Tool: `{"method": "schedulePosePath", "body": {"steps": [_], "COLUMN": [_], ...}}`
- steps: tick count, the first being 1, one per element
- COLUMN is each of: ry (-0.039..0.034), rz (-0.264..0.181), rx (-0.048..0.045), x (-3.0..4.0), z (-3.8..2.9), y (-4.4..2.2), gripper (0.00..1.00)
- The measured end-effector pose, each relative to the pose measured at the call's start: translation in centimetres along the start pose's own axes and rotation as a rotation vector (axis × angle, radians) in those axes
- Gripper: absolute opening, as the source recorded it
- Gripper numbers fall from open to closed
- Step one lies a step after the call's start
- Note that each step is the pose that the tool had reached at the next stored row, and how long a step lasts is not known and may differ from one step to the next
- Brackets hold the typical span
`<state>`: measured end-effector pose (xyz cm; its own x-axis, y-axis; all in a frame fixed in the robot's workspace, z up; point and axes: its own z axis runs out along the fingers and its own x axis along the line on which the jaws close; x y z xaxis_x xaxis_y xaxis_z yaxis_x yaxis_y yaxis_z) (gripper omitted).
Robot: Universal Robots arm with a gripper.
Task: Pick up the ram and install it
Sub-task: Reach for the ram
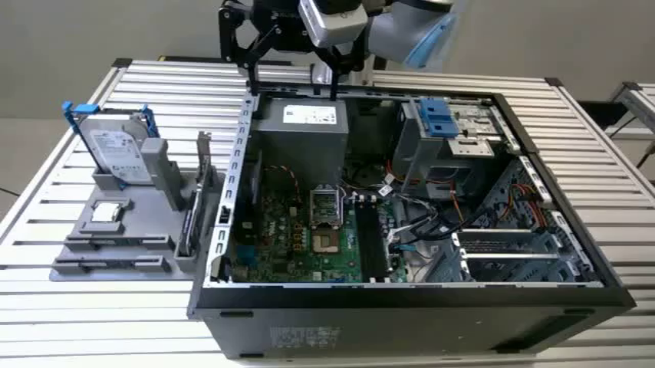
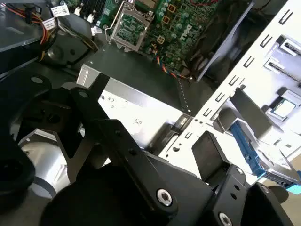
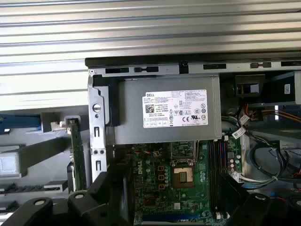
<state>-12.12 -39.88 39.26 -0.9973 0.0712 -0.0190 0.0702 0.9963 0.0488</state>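
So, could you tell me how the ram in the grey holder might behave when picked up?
The ram looks like a thin, flat board, so probably stiff and light. It stands on its narrow edge in the grey holder, so a sideways push might tilt it. A bare board, likely fragile.

1. Likely a robotics lab or test workshop; little shows beyond the bench.
2. A table (image 1: 61, 322) of aluminium slats bears an open PC case (image 1: 409, 322).
3. A grey jig (image 1: 103, 257) holds loose parts beside it.
4. A robot arm (image 1: 419, 34) stands over the case.
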Motion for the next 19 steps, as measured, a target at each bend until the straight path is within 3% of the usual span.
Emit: {"method": "schedulePosePath", "body": {"steps": [14,15,19], "ry": [0.0029,0.0029,0.0029], "rz": [0.0,0.0,0.0], "rx": [0.0003,0.0002,0.0002], "x": [0.0,0.0,0.0], "z": [0.0,0.0,0.0], "y": [0.0,0.0,0.0], "gripper": [1.0,0.0,0.0]}}
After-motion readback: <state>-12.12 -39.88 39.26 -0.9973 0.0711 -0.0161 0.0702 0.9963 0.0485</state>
